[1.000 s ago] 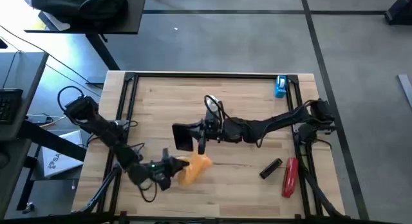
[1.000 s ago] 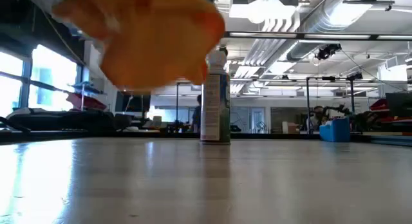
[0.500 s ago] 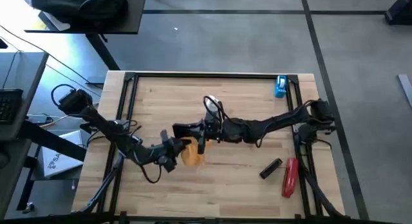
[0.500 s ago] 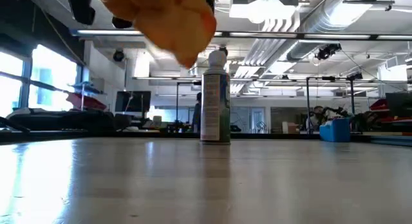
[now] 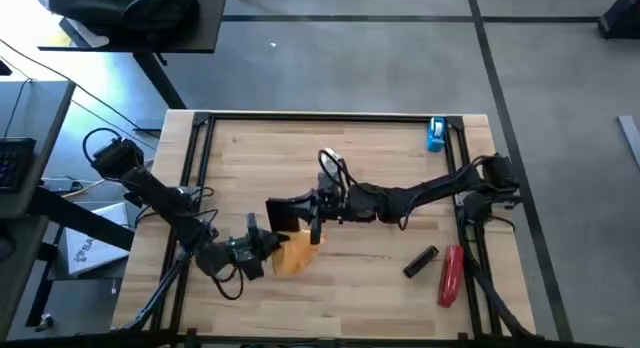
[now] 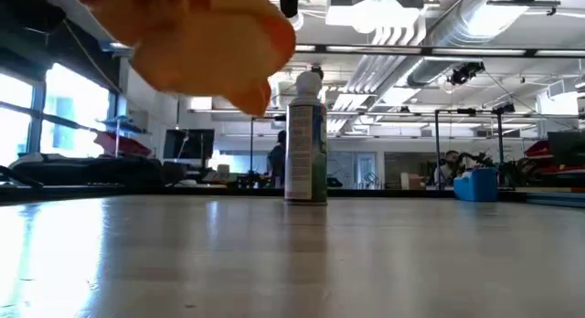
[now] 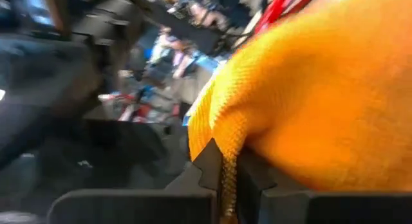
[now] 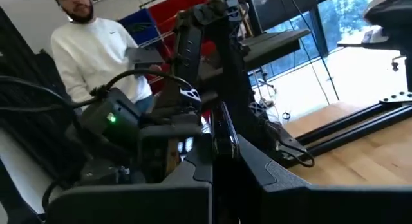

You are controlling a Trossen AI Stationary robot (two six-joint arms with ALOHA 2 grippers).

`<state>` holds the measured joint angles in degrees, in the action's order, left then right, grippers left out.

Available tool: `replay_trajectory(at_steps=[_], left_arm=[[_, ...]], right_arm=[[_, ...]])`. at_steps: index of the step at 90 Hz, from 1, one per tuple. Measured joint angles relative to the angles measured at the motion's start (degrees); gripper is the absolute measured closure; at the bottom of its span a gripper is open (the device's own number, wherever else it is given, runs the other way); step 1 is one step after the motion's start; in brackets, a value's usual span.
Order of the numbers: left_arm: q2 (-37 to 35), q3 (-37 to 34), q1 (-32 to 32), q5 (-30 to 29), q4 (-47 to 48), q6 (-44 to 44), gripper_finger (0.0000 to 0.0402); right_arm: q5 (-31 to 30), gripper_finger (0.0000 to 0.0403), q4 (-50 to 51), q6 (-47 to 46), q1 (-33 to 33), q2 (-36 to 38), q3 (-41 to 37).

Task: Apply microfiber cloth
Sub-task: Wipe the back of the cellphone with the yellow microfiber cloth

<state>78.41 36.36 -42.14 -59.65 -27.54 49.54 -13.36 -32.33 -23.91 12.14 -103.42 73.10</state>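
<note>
No brand or label can be read on anything; the spray can's (image 6: 305,140) print is too small to make out.

At the left, the left arm reaches in from the table's (image 5: 380,288) left edge toward the near middle. The left gripper (image 5: 268,245) has its fingers (image 7: 209,169) pinched tight on a fold of the cloth (image 5: 294,254), which bunches out in an orange-yellow lump on the far side of the fingers. In the low view the cloth (image 6: 196,39) hangs in the air above the tabletop, not touching it.

Just beside it, toward the middle, the right gripper (image 5: 308,216) holds a black phone (image 5: 283,213) on edge, its fingers closed on the slab. The phone sits just above the cloth in the overhead view; whether they touch cannot be told. The right arm stretches across from the right edge, with the spray can (image 5: 330,162) standing upright close behind its wrist.

Further right, a small black object (image 5: 420,261) and a red tool (image 5: 451,274) lie near the front right corner. A blue item (image 5: 436,134) sits at the back right corner.

The back left and front middle of the table show bare wood. In the right wrist view a person in a white top (image 8: 96,53) stands beyond the table.
</note>
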Motion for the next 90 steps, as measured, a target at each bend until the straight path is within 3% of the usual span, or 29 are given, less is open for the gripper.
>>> replay_trajectory(at_steps=[31, 62, 68, 78, 90], left_arm=[[-5.89, 0.0, 3.31, 3.1, -0.67, 4.13, 0.0402], [-19.67, 0.0, 2.73, 0.29, -0.18, 16.48, 0.0402], [-22.41, 0.0, 2.34, -3.23, -0.05, 18.12, 0.0402], [-24.98, -0.02, 1.42, -3.98, 3.39, 15.79, 0.0402], [-24.58, -0.07, -0.05, -1.05, 8.3, 8.02, 0.0402]], right_arm=[[0.88, 0.0402, 1.28, 1.78, 1.42, 0.0, 0.0], [0.51, 0.0402, 1.5, -1.37, 2.54, 0.0, 0.0], [4.28, 0.0402, 1.75, -1.91, 2.88, 0.0, 0.0], [10.26, 0.0402, 0.24, -1.97, 3.89, 0.0, 0.0], [7.42, 0.0402, -2.61, -1.49, 3.26, 0.02, 0.02]])
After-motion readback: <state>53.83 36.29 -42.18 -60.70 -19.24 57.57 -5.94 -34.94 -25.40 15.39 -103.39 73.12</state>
